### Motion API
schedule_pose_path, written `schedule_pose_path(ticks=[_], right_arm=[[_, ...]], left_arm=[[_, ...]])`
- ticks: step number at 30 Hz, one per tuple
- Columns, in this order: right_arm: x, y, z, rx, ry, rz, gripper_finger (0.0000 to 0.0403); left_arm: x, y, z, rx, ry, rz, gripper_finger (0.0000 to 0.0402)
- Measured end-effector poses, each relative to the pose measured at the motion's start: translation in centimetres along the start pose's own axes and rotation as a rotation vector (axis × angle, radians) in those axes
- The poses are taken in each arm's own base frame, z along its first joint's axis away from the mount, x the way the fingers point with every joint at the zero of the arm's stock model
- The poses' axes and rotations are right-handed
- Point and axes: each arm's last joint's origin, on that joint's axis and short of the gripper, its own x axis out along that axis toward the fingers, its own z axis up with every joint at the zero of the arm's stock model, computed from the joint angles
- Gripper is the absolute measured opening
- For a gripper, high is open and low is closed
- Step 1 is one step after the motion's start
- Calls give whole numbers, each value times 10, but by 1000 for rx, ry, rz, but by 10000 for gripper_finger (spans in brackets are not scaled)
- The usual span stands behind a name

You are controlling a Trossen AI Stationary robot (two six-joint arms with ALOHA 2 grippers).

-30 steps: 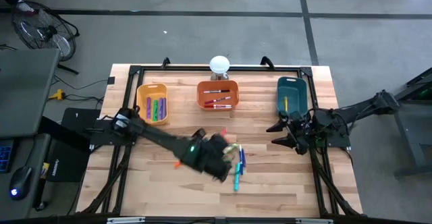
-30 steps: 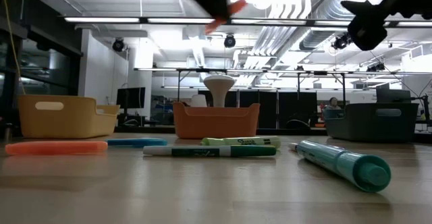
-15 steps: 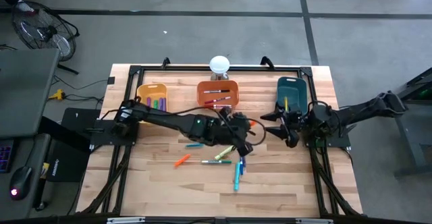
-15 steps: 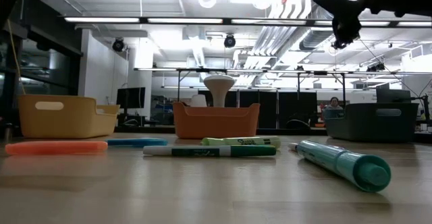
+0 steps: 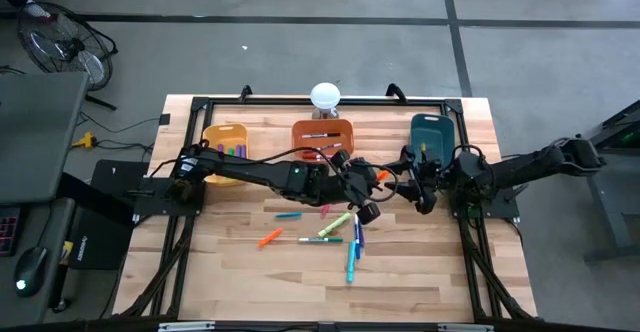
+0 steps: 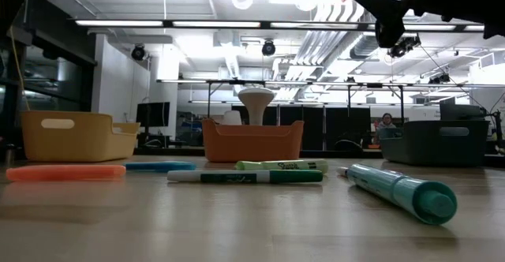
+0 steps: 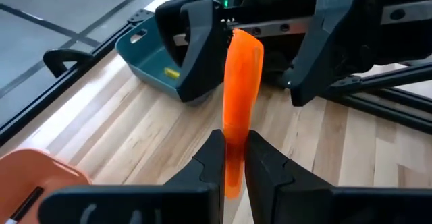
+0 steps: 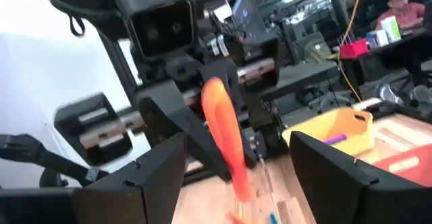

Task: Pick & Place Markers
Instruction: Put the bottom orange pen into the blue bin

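My left gripper (image 5: 368,177) is shut on an orange marker (image 7: 241,75) and holds it in the air over the table's middle right. My right gripper (image 5: 399,177) faces it, open. Its two fingers stand on either side of the marker's free end (image 8: 217,106) with gaps showing. Several more markers lie flat on the wood, among them an orange one (image 5: 270,238), a teal one (image 6: 402,191) and a green-and-white one (image 6: 245,177). At the far edge stand a yellow bin (image 5: 225,148), an orange bin (image 5: 322,140) and a teal bin (image 5: 432,137), each with markers inside. My left gripper pinches the orange marker between its two fingers near one end (image 7: 233,129). The fingers come from the table's left, slanting downward. The marker runs on along them, past their tips, toward my right gripper. It is lifted clear of the table.
A white round lamp-like object (image 5: 325,96) stands behind the orange bin. A black frame (image 5: 200,107) runs round the tabletop. Bare wood lies along the near edge (image 5: 300,292). A person (image 8: 398,8) sits in the room beyond.
My left gripper has carried the orange marker up from above the loose markers and toward the table's right and far side, tipping from pointing steeply down to a gentler downward slant. My right gripper has come toward the table's left, tipping upward, until its open fingers stand about the marker's end.
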Motion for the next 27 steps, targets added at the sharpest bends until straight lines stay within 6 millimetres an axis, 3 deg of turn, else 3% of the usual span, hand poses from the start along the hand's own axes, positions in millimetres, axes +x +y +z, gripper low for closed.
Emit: schedule_pose_path(ticks=[12,27], right_arm=[[43,8,16,-95,74,52,252],[42,7,13,-84,127,51,252]], left_arm=[[1,1,1,15,-4,-13,27],[1,1,1,19,-13,6,27]])
